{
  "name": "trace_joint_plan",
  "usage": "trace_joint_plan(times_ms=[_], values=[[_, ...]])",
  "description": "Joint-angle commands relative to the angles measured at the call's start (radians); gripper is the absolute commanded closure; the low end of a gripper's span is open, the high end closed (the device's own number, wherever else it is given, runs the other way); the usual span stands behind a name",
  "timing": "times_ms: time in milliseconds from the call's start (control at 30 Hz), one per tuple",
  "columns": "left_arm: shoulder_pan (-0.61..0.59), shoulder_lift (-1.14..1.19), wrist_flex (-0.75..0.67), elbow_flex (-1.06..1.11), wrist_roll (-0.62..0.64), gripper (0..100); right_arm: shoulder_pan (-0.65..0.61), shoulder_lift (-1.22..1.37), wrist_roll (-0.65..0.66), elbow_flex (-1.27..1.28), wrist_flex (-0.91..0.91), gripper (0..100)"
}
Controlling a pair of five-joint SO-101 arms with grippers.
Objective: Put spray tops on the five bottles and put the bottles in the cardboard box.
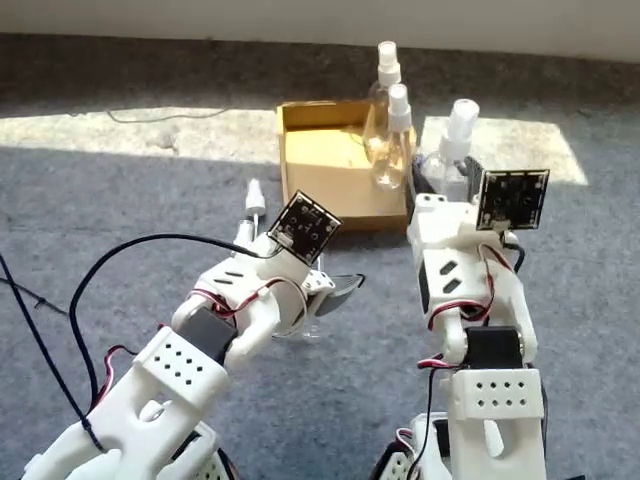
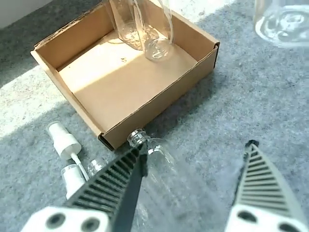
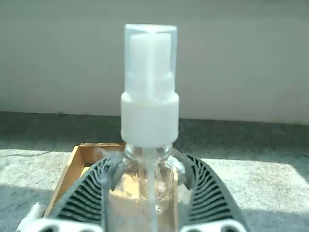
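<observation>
High view: one capped bottle gripped, one bare bottle between spread fingers

The right claw (image 3: 149,166) is clamped on a clear capped bottle (image 3: 145,198). Its white spray top (image 3: 148,104), under a see-through cover, stands upright above the ribbed fingers (image 3: 82,198). The cardboard box (image 1: 330,170) sits just ahead of this claw, off to its left.

The left claw (image 2: 195,147) has its jaws spread wide. Between them is a clear uncapped bottle (image 2: 169,183). The bottle's open threaded neck (image 2: 137,137) lies right beside one fingertip and points at the near corner of the box, almost touching the wall. From this claw the box is straight ahead, low-walled and open at the top.

Two more bottles (image 1: 392,135) stand in the corner of the box farthest from the left claw, both wearing white spray tops. Sunlit cardboard floor runs from them back to the near wall.

Two loose spray tops (image 2: 65,142) lie on the grey carpeted bench (image 1: 150,230). They are outside the box wall and just beside the claw's darker finger. Past the other finger, carpet runs along the side of the box.
</observation>
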Motion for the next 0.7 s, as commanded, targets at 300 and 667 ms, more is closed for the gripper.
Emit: trace_joint_plan(times_ms=[300, 667], values=[[-0.073, -0.004, 0.098, 0.021, 0.002, 72, 0.005, 0.696, 0.012, -0.298, -0.426, 99.5], [-0.120, -0.004, 0.043, 0.028, 0.002, 72, -0.044, 0.822, 0.012, -0.193, -0.763, 99.5]])
